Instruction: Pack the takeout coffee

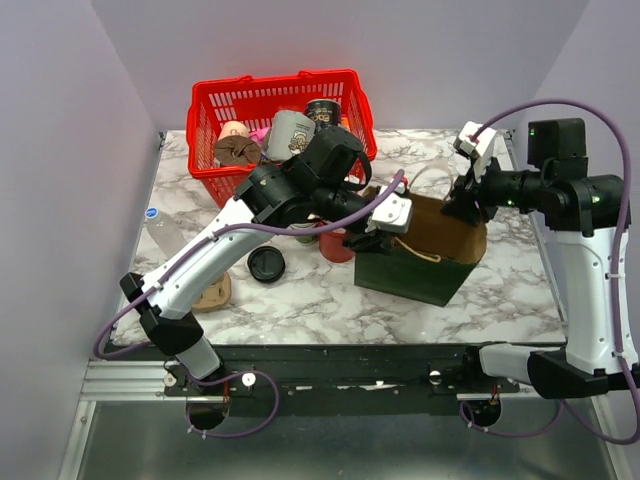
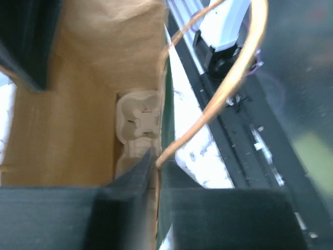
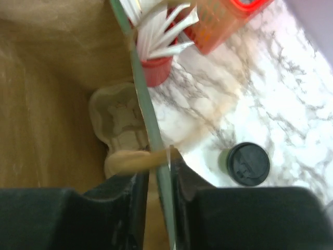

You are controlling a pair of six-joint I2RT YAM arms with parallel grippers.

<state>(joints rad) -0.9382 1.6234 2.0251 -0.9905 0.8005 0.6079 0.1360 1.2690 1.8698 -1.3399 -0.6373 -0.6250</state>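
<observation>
A dark green paper bag [image 1: 425, 268] with a brown inside [image 2: 78, 104] stands open mid-table. A pulp cup carrier [image 2: 138, 117] lies at its bottom [image 3: 117, 120]. The takeout coffee [image 1: 266, 264] stands on the marble left of the bag, showing mostly its round black lid [image 3: 248, 164]. My left gripper [image 1: 372, 238] straddles the bag's front rim [image 2: 155, 161], jaws slightly open around the wall beside a paper handle [image 2: 218, 99]. My right gripper [image 1: 462, 210] straddles the back rim [image 3: 158, 156], also slightly open, with small gaps beside the wall.
A red cup of white sticks [image 3: 156, 73] stands just left of the bag [image 1: 335, 247]. A red basket [image 1: 275, 100] holding cups sits at the back. A clear bottle [image 1: 160, 228] stands by the left wall. A tan object [image 1: 213, 292] lies under the left arm.
</observation>
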